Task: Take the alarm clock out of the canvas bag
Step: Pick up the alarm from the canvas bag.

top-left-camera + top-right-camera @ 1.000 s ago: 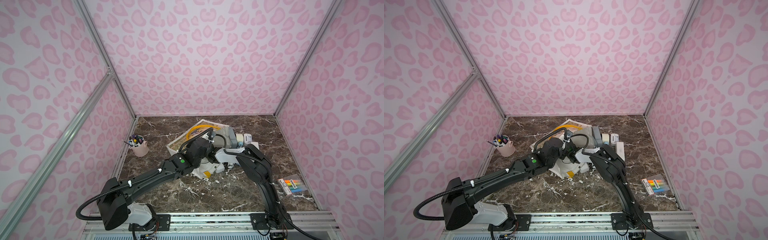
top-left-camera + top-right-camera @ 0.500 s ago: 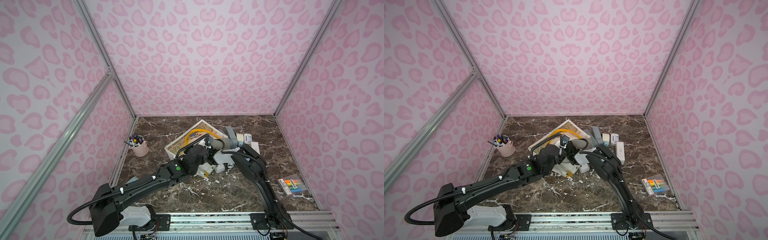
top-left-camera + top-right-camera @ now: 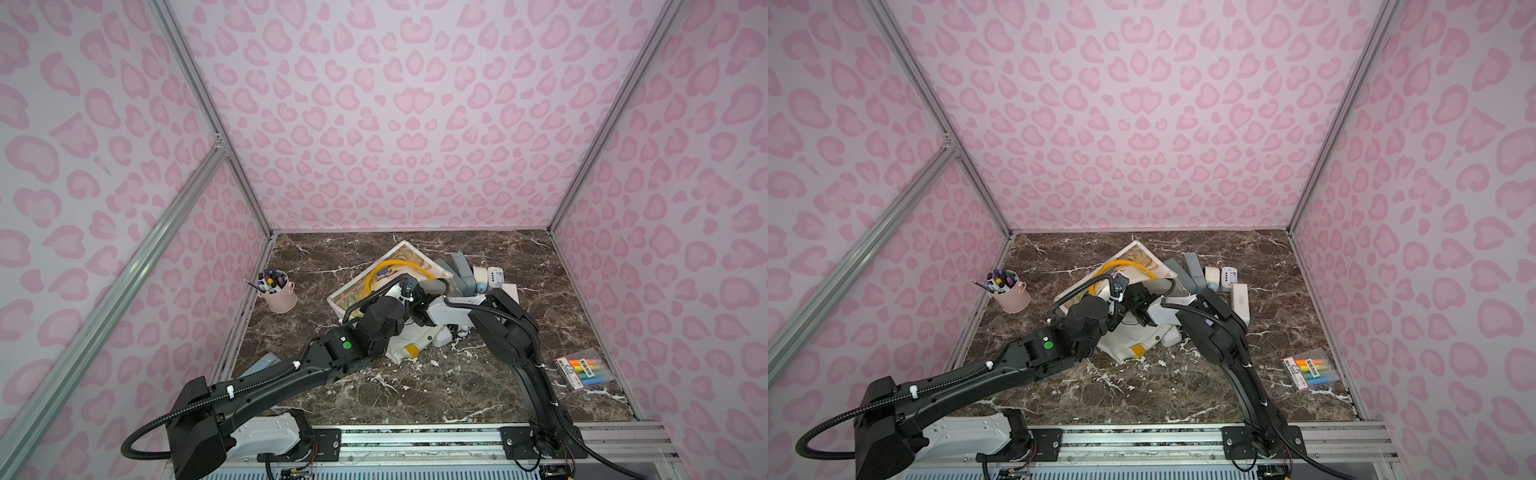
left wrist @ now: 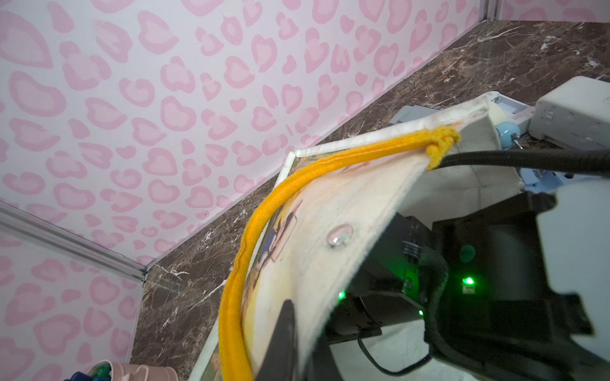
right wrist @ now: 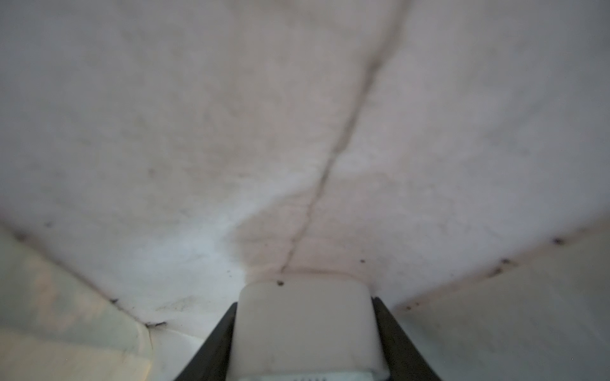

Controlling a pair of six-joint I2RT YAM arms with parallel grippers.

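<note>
In both top views the big canvas bag (image 3: pixel 399 266) (image 3: pixel 1133 264) lies in the middle of the frame on the dark marble table (image 3: pixel 415 395), with both black arms (image 3: pixel 507 332) reaching to it, but those views cannot see inside. The left wrist view shows the left gripper (image 4: pixel 292 318) at the bottom of the frame pinched tight on the bag's rim, holding it up (the yellow handle (image 4: pixel 264 211) curves beside it). Only the right wrist view looks inside the bag: at the bottom middle the right gripper (image 5: pixel 303 305) squeezes the small white alarm clock (image 5: pixel 303 330) between its two black fingers (image 5: pixel 216 349).
</note>
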